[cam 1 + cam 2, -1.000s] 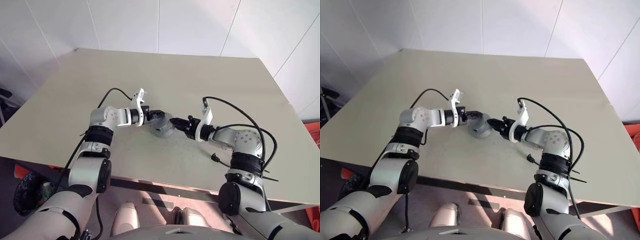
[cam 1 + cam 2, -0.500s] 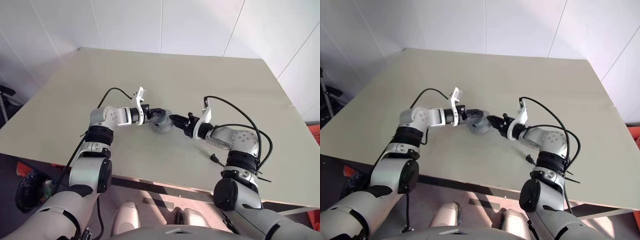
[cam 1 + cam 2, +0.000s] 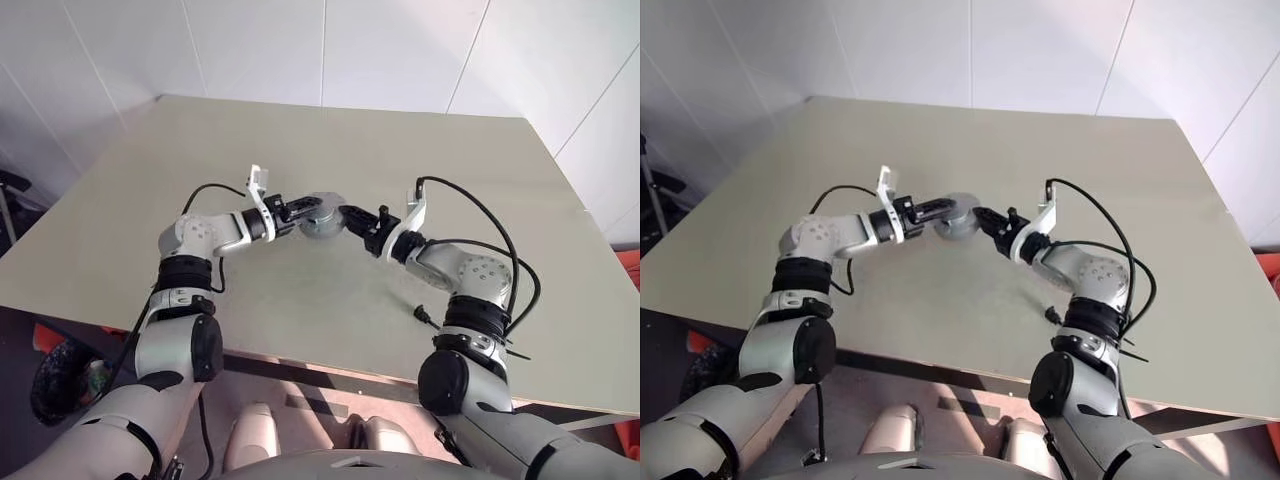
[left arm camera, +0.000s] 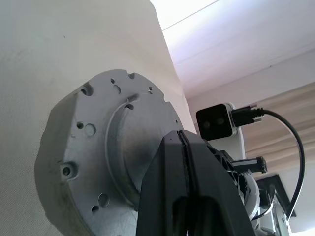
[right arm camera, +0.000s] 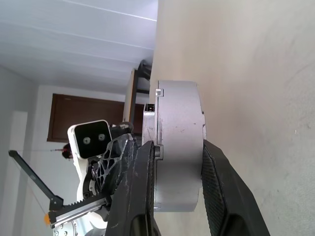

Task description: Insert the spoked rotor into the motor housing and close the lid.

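The housing (image 5: 179,142) hangs just above the tabletop (image 3: 300,300), near its middle, carried between both arms with the lid (image 4: 106,152) shut against it. The right pincer (image 5: 179,206) straddles the housing's rim, one finger on each flat face, gripping it. The left pincer (image 4: 189,162) is fully shut, its tips pressed against the face with the raised round boss and screw holes. This looks like stiff, fairly heavy metal with smooth faces that may slip; clamping across the thickness at the rim seems safest, well away from the hinge edge
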Robot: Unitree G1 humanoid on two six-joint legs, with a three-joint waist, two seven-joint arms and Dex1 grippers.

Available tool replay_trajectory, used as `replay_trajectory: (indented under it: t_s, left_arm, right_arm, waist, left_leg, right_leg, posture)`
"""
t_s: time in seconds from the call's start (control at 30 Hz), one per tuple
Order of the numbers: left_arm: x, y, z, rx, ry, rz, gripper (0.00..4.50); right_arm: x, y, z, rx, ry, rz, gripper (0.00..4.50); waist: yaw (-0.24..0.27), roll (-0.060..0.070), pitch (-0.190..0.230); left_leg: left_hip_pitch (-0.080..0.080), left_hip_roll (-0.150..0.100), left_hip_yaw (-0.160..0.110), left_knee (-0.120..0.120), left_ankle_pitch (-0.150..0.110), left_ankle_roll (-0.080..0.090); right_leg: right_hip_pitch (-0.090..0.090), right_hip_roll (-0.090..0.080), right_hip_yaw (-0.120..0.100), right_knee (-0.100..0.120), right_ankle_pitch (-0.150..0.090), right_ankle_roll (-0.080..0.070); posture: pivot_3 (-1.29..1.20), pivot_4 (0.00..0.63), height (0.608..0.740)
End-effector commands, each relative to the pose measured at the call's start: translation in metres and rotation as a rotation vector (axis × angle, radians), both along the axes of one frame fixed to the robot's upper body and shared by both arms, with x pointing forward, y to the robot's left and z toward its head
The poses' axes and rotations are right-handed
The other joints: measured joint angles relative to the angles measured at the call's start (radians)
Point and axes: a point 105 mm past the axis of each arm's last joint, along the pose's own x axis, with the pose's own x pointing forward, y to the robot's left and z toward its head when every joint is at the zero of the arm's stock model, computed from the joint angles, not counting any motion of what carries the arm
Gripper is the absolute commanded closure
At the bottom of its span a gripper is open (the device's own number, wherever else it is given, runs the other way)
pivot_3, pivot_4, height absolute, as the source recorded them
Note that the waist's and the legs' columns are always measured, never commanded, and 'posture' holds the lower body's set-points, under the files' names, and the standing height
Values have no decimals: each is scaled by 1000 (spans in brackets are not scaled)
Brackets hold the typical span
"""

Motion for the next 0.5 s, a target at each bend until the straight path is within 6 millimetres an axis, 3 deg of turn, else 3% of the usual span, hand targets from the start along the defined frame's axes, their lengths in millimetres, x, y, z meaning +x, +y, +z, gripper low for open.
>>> replay_trajectory:
  t_s: [0.03, 0.43, 0.5]
  left_arm:
    - [2, 14, 14, -79, -16, 48, 4500]
    - [-1, 55, -1, -81, 3, 199, 4500]
    - [-2, 62, -2, -82, -1, 225, 4102]
  right_arm:
    - [4, 7, 28, 67, -93, 5, 3374]
    - [4, 4, 28, 59, -93, -19, 3374]
    - [6, 3, 29, 60, -94, -28, 3374]
  waist:
    - [0, 0, 0]
    - [-1, 0, 0]
    - [-1, 0, 0]
  left_leg:
    - [0, 0, 0, 0, 0, 0]
    - [-2, 0, -1, 0, 0, 0]
    - [-2, 0, -2, 0, 0, 0]
  right_leg:
    - [0, 0, 0, 0, 0, 0]
    - [-1, 0, -1, 0, 2, 4]
    - [-1, 0, -2, 0, 2, 4]
  posture:
    - [0, 0, 740]
    - [0, 0, 740]
    - [0, 0, 740]
